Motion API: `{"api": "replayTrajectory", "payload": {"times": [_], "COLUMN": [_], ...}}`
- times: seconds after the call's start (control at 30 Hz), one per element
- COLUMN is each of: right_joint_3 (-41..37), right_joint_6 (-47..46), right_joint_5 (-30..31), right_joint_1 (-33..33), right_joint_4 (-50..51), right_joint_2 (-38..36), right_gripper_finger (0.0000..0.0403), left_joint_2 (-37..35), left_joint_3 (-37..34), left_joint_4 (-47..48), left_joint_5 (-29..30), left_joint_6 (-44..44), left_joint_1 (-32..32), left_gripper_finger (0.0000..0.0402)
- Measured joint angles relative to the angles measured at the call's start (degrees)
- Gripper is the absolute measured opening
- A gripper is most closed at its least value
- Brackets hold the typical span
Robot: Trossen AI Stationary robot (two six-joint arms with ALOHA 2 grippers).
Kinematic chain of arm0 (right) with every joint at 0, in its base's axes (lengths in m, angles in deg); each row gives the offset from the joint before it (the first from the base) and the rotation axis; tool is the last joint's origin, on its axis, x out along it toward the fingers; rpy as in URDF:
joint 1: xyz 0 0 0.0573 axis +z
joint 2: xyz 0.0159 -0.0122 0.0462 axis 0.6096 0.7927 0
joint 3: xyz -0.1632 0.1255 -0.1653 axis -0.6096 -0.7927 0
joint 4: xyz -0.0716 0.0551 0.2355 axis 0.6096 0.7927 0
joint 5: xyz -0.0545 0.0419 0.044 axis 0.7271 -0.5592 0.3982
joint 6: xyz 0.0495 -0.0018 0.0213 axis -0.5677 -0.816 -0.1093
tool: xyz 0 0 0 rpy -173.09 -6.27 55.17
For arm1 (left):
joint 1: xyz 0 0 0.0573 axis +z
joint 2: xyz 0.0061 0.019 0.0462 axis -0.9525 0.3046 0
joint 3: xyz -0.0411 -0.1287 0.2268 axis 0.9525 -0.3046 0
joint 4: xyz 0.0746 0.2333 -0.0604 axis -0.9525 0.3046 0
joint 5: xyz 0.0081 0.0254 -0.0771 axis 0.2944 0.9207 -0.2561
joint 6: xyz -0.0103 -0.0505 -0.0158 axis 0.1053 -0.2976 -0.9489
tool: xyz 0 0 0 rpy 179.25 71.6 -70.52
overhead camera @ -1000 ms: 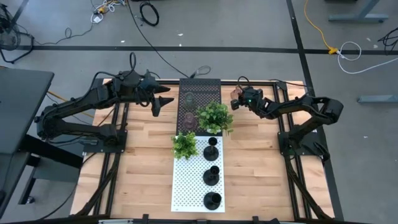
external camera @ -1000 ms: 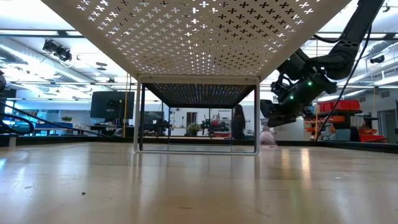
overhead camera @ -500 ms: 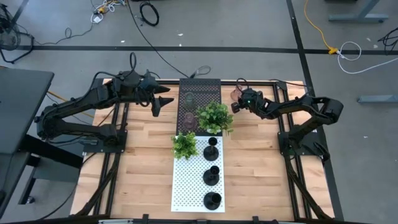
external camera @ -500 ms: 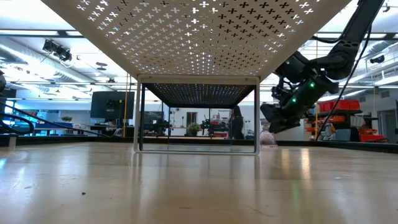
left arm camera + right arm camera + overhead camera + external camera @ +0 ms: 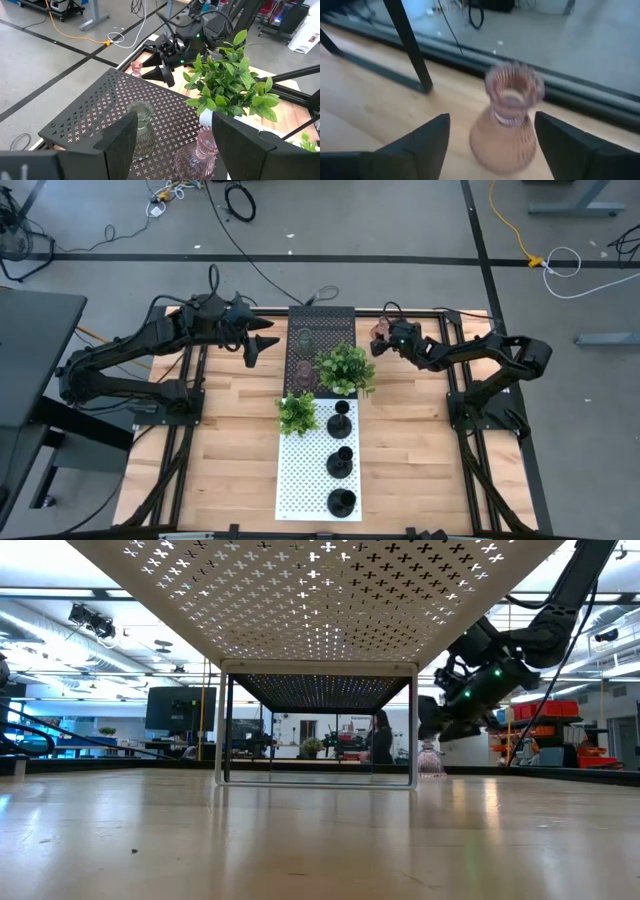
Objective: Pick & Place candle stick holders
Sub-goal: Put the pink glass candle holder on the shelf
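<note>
While standing free near the table's far edge, pink glass holder (image 5: 507, 122) between released right end effector (image 5: 490, 145) fingers (bare wood around).

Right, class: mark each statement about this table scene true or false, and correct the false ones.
1. The right tool is open, with a pink glass holder standing on the wooden table between its fingers. True.
2. Three black holders stand on the white perforated shelf. True.
3. The left tool is shut on a glass holder. False: it is open and holds nothing.
4. Four glass holders stand on the dark perforated shelf. False: only two show there, a clear one and a pink one.
5. Two leafy plants stand near the middle. True.
</note>
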Motion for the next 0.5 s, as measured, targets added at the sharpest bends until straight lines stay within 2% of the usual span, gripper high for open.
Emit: {"api": "replayTrajectory", "payload": {"times": [0.13, 0.5], "right_joint_3": [0.0, 2.4], "right_joint_6": [0.2, 0.3], "right_joint_5": [0.0, 0.1], "right_joint_1": [-0.3, -1.2], "right_joint_4": [-3.9, -3.3], "right_joint_2": [0.0, 1.3], "right_gripper_finger": [0.0307, 0.0309], "left_joint_2": [0.0, 0.0], "left_joint_3": [0.0, 0.0], "left_joint_4": [0.0, -0.1], "left_joint_5": [0.0, 0.0], "left_joint_6": [0.0, 0.0], "left_joint_1": [0.0, 0.0], "left_gripper_finger": [0.0257, 0.0257]}}
